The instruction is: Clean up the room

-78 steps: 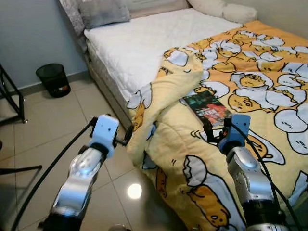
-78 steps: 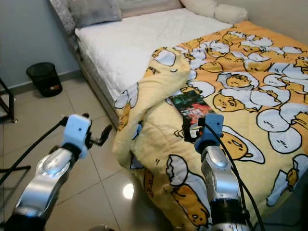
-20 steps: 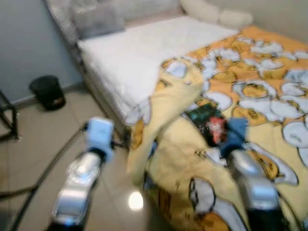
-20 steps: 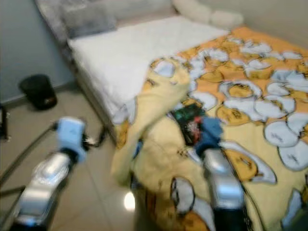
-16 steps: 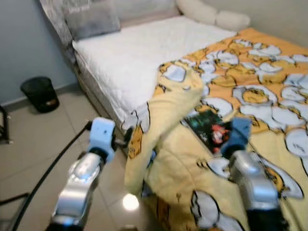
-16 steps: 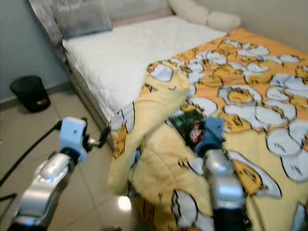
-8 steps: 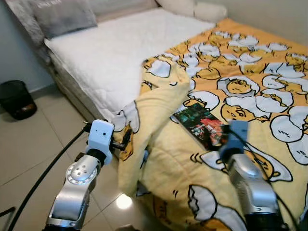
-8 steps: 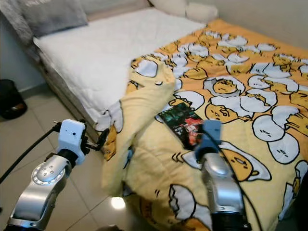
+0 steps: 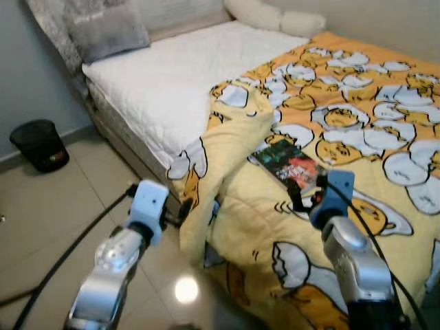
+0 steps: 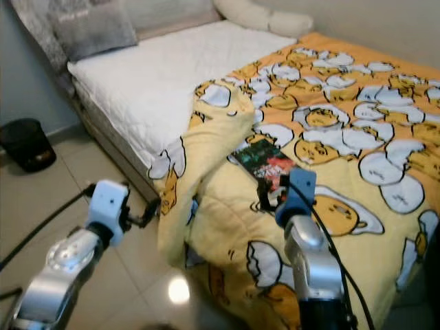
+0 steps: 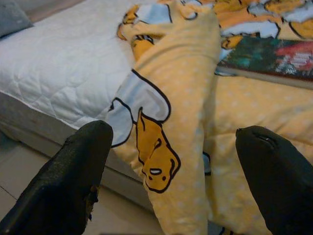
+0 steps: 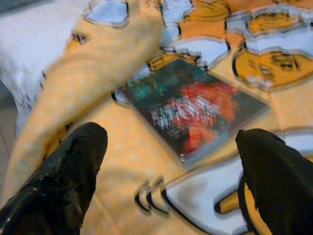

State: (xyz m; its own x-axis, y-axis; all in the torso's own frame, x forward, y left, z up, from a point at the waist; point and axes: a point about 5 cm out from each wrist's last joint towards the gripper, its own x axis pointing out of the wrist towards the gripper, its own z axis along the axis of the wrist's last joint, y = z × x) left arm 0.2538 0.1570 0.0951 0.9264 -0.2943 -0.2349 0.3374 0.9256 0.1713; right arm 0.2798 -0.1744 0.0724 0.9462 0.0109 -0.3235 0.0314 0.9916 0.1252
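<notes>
While the robot stands at the corner of the bed [image 9: 172, 75], the left eye view shows a yellow quilt [image 9: 275, 227] rumpled over the near half of the mattress, one edge folded back and hanging toward the floor [image 9: 41, 199]. A book [image 9: 289, 163] lies flat on the quilt, just beyond the fold. The right gripper [image 9: 306, 196] hovers above the quilt on the near side of the book, aimed at it, which suggests the book is the item to be cleared. The left gripper [image 9: 180, 216] is held over the floor beside the hanging quilt edge. A bin [image 9: 40, 144] stands on the floor well apart from the bed, near the wall; pillows [image 9: 275, 17] rest at the head.

Right eye view: the same layout; the book [image 10: 265, 162] lies just past the right gripper [image 10: 268, 196], apart from it.

Left wrist view: the two black fingers [image 11: 73, 186] are spread wide, framing the drooping quilt fold [image 11: 171, 137] with nothing between them; the book's edge [image 11: 274, 58] lies beyond the fold.

Right wrist view: the fingers [image 12: 63, 186] are spread wide, with the book [image 12: 195, 107] lying between and beyond them, untouched. This alignment looks like an approach to pick it up; being thin and flat on soft bedding, the book may be awkward to get a finger under.
</notes>
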